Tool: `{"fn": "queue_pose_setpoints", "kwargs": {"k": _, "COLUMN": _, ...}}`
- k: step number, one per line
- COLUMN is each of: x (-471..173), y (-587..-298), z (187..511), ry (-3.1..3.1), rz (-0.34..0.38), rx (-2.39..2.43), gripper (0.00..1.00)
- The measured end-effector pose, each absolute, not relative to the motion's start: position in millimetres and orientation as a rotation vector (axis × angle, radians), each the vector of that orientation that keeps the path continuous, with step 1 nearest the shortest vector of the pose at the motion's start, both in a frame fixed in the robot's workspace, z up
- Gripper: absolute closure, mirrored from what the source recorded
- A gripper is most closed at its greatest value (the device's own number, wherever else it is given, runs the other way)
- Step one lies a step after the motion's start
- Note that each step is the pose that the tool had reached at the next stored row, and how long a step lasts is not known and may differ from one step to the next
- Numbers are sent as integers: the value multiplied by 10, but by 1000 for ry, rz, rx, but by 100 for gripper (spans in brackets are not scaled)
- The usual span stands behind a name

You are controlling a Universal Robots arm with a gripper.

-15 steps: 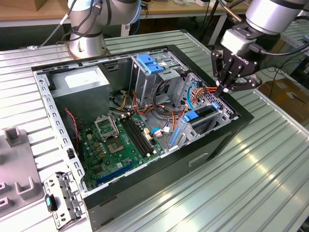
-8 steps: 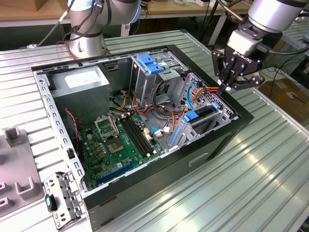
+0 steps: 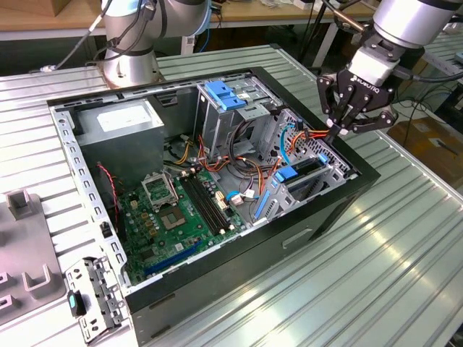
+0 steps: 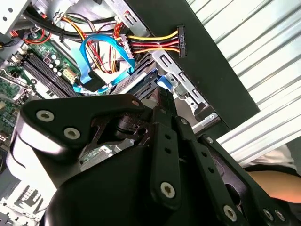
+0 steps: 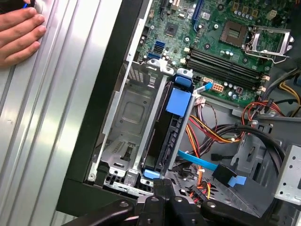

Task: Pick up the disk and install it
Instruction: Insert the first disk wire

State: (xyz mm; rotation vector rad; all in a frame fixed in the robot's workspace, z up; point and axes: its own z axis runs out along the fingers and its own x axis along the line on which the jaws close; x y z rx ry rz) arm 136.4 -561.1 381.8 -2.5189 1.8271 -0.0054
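The disk point(image 3: 305, 166), a dark drive in a bright blue carrier, stands on edge in a slot of the metal drive bay at the open computer case's point(image 3: 347, 199) corner on the exterior view's right. My gripper point(image 3: 334, 131) is shut, its fingertips together right above the disk's far end. In the first wrist view the shut gripper point(image 5: 162, 184) sits at the blue end of the disk point(image 5: 179, 101), a little above it. In the second wrist view the gripper point(image 4: 165, 96) points at a blue bit of the disk point(image 4: 163, 83).
An unfilled bay slot point(image 5: 127, 117) lies beside the disk. SATA and power cables point(image 3: 289, 141) crowd the other side. A tall cage with a blue latch point(image 3: 226, 94), the motherboard point(image 3: 181, 210) and power supply point(image 3: 123, 119) fill the case. A person's hand point(image 5: 19, 33) rests on the table.
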Motion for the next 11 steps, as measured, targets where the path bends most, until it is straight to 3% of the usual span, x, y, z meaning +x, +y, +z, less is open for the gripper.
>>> {"fn": "queue_pose_setpoints", "kwargs": {"k": 11, "x": 1364, "y": -5611, "z": 3818, "ry": 1556, "rz": -1, "rx": -2695, "gripper": 89}}
